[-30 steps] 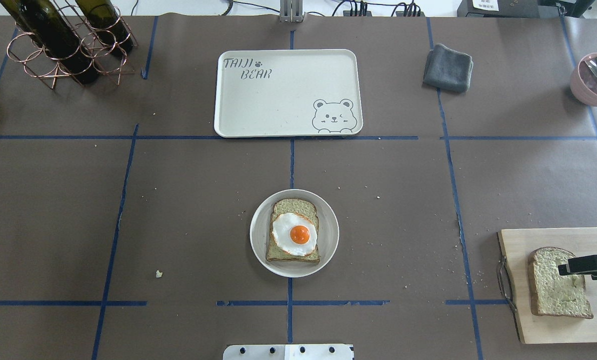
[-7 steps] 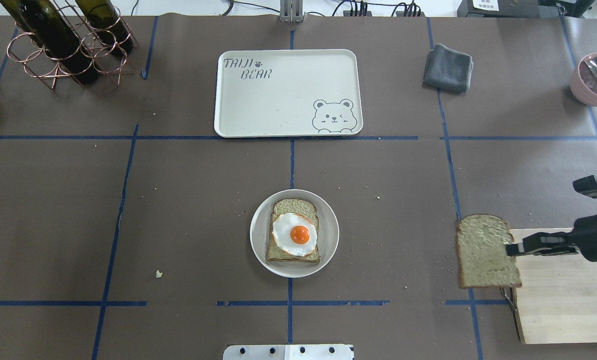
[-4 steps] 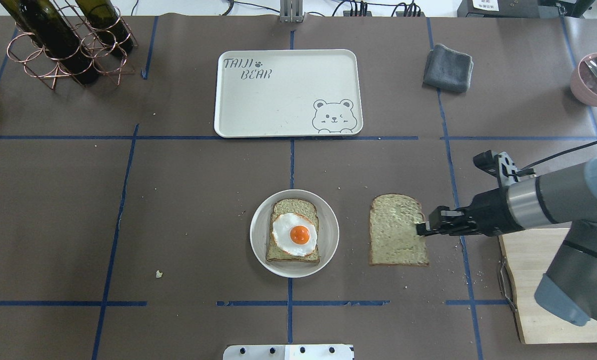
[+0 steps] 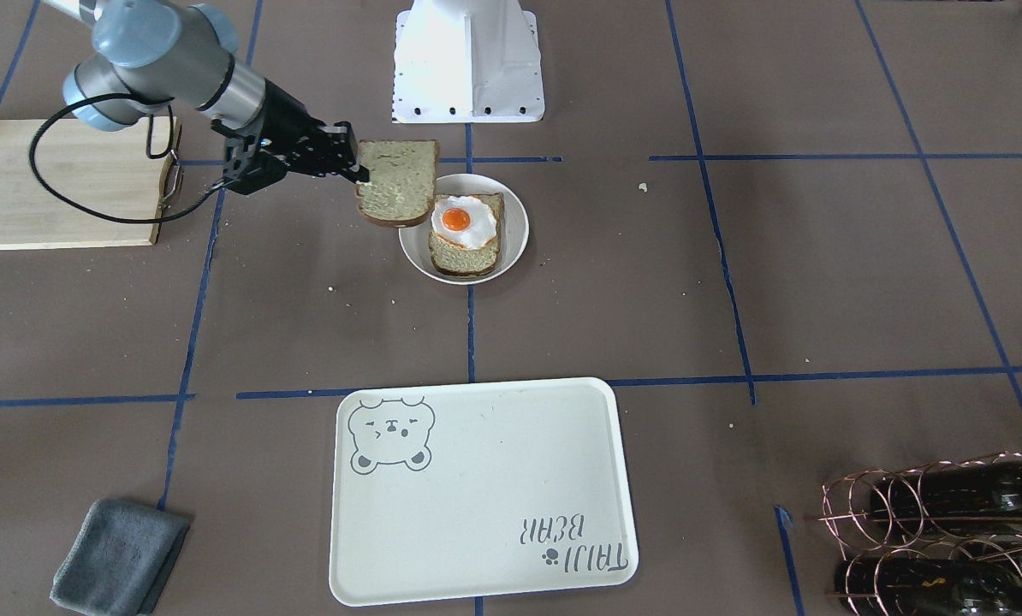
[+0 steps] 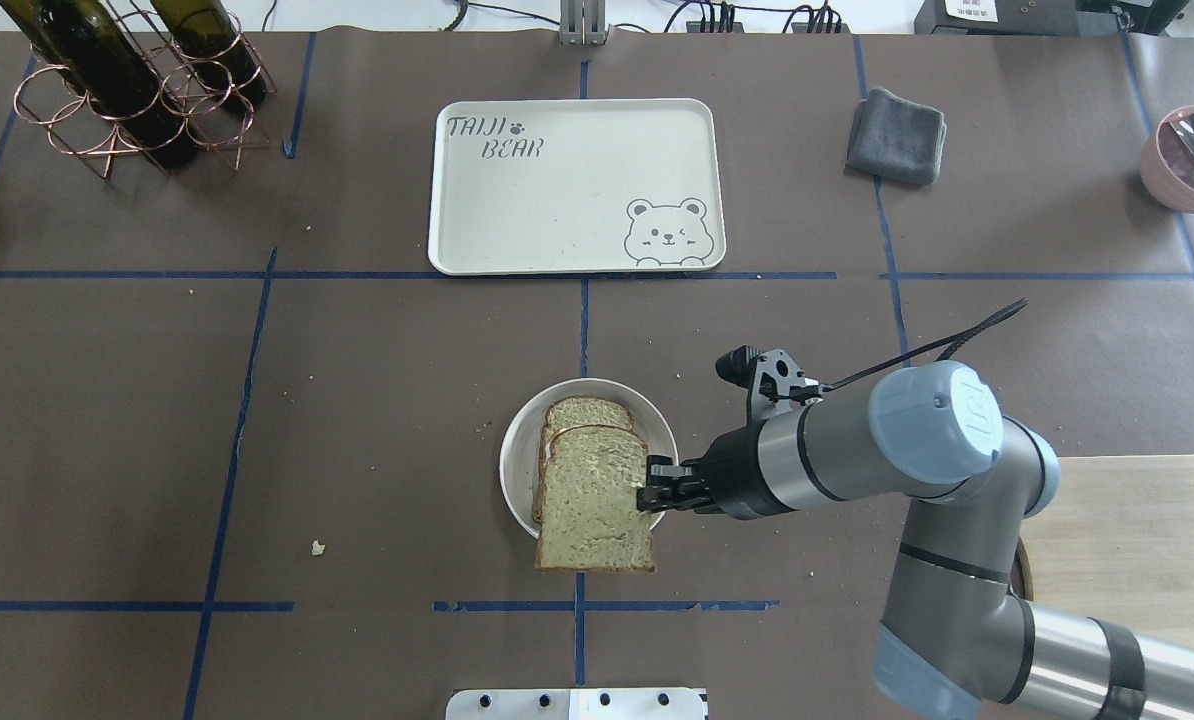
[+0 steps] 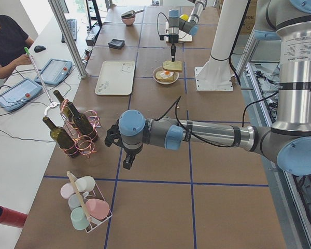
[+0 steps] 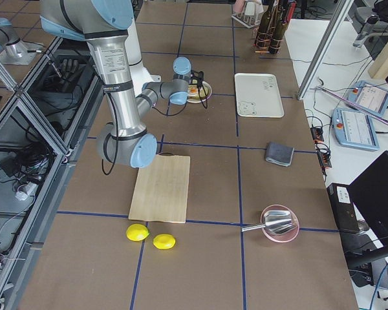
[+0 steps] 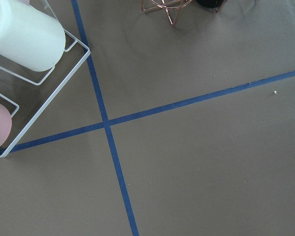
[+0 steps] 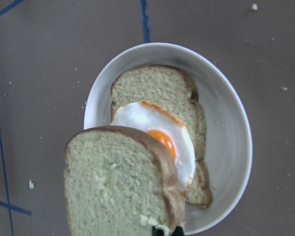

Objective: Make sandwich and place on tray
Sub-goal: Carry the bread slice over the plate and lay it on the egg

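Moved: top slice (image 5: 594, 500) was over bare table at mid-right of the overhead frame a moment ago. It's now at lower centre, over the plate (image 5: 506, 465). The arm swung in with it, and I've lost sight of the yolk from overhead.
Top slice: in the air, roughly flat, not resting on anything. In the wrist view it covers only the near part of the egg (image 9: 160, 137), with half the yolk showing. It sits low of the stack in both the overhead and wrist frames.
Right claw (image 5: 643, 495): pinched tight on the slice's right crust edge in the overhead view. The jaws are nearly together, with only the bread's thickness between them.
Bottom slice (image 9: 152, 86): flat on the plate with the egg on top, far crust exposed.
Tray (image 5: 567, 190): upper centre of the overhead frame, well apart from the plate. No bread on it.
Wooden board (image 5: 1157, 540): lower right, no slice left on it.
Left claw (image 6: 126, 162): only the side camera shows it, parked low in the frame well away from the food. I cannot tell whether it's open or closed.
Meaning: I judge the carry done and the capping step started. The sandwich isn't closed, and the tray step hasn't begun.
Next call: shift the slice toward the stack's far crust, then lower and let go.
Risk: letting go this far off-centre could leave the slice tilted on the plate rim.
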You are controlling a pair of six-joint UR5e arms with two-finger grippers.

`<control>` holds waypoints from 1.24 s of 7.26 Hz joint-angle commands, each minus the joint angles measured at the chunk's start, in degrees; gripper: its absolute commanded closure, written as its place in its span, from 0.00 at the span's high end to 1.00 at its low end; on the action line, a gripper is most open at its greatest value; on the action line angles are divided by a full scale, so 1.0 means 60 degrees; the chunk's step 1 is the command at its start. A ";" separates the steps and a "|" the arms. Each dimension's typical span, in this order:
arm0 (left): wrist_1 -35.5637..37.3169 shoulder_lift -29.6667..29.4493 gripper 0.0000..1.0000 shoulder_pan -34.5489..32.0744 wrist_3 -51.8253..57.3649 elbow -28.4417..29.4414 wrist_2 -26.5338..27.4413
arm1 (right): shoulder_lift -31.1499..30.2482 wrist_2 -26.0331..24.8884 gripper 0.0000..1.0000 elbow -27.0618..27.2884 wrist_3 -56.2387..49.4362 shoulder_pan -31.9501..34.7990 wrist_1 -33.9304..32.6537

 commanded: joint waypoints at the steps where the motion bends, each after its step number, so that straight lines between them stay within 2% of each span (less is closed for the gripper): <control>1: -0.0002 0.0001 1.00 0.0000 0.0000 0.0003 -0.0005 | 0.0425 -0.0380 0.00 -0.0199 0.0016 -0.0146 -0.0603; 4: -0.0002 0.0001 1.00 0.0000 0.0000 0.0061 -0.0269 | 0.0483 -0.0528 0.00 -0.0712 -0.0101 0.0191 -0.0531; 9: -0.0016 0.0001 1.00 0.0015 -0.0015 0.0061 -0.0269 | 0.0586 -0.0498 0.00 -0.0801 -0.0116 0.0235 -0.0588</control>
